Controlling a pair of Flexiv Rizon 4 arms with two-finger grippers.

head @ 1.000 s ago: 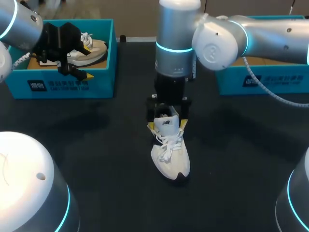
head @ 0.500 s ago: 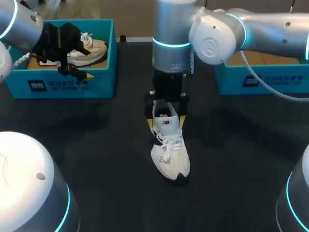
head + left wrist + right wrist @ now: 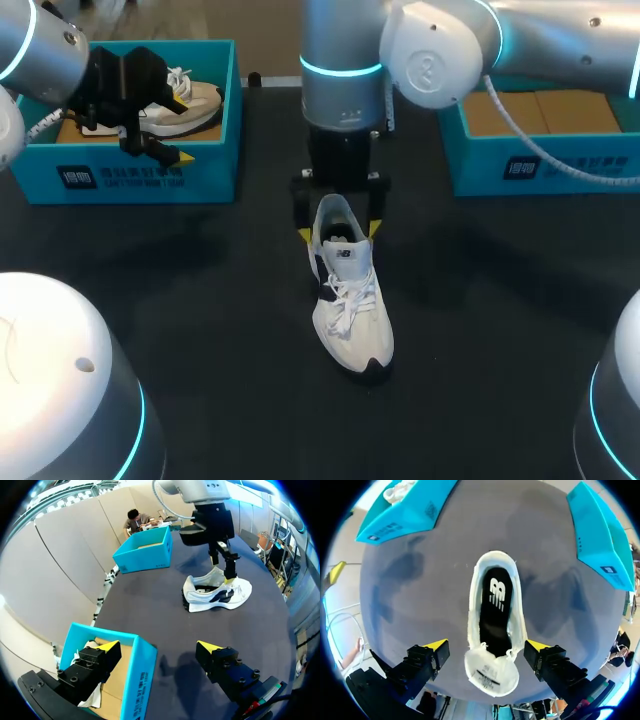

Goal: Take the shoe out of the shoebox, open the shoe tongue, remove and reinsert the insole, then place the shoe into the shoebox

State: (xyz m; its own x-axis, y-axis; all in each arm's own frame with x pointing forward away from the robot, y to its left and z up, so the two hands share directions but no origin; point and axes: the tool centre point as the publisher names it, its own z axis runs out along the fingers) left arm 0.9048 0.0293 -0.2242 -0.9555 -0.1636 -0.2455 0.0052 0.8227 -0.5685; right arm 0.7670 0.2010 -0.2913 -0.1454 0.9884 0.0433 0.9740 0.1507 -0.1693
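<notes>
Table, dark top. White shoe (image 3: 350, 300) stands on its sole near the middle, out of either box, toe toward the robot, laces loose. From the right wrist view the mouth of the shoe is wide, with the black insole (image 3: 496, 605) lying flat inside and the white tongue (image 3: 490, 672) lifted at one end of the opening.

Right tool (image 3: 340, 232) hangs straight down over the heel end of the shoe. Fingers spread, one yellow tip either side of the shoe, a gap showing on both sides; it grips nothing.

Left tool (image 3: 182, 128) sits at the left shoebox (image 3: 215, 175), far left of the table. Fingers spread: one over the inside of the box, the other outside over the table, the box wall between them. Contact with the wall cannot be told. A second, pale shoe (image 3: 195, 100) lies inside this box.

Right shoebox (image 3: 540, 165) stands at the far right, well apart from the shoe on the table.
</notes>
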